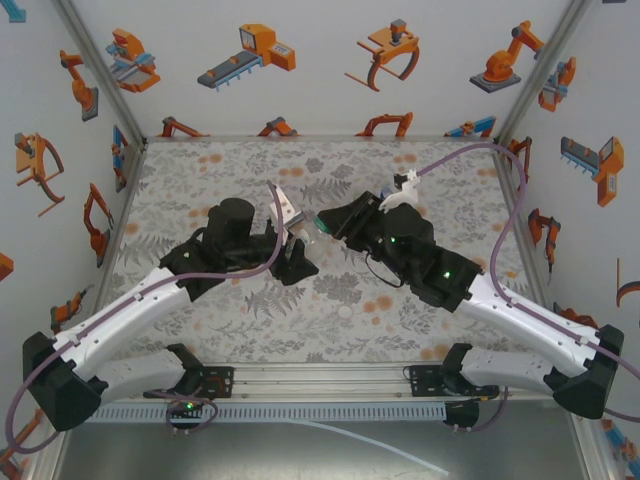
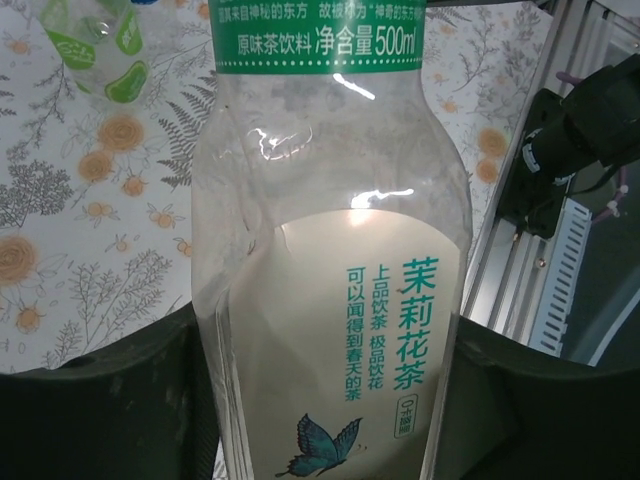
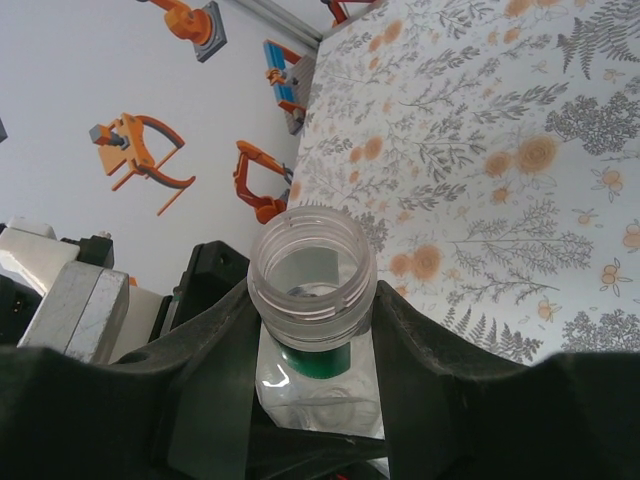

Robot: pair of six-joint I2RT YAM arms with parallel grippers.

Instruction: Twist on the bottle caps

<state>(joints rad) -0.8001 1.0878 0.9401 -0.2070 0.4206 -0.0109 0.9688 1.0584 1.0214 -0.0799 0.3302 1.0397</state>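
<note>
A see-through bottle [image 1: 313, 228] is held between both arms at mid-table. In the left wrist view its body [image 2: 330, 250] carries a green band, green Chinese print and a teal butterfly. My left gripper [image 2: 330, 410] is shut on that body, with dark fingers [image 2: 100, 400] pressed to either side. In the right wrist view the bottle's threaded mouth [image 3: 312, 262] is bare and open. My right gripper [image 3: 312, 335] is shut on the neck just below the thread. From above, the left gripper [image 1: 297, 245] and the right gripper [image 1: 335, 222] face each other. A white bottle cap lies on the tablecloth.
A second clear bottle with green label patches [image 2: 95, 45] lies on the floral tablecloth [image 2: 90, 230] beyond my left gripper. White walls with orange robot prints [image 1: 330, 60] close in three sides. An aluminium rail [image 1: 320, 380] runs along the near edge.
</note>
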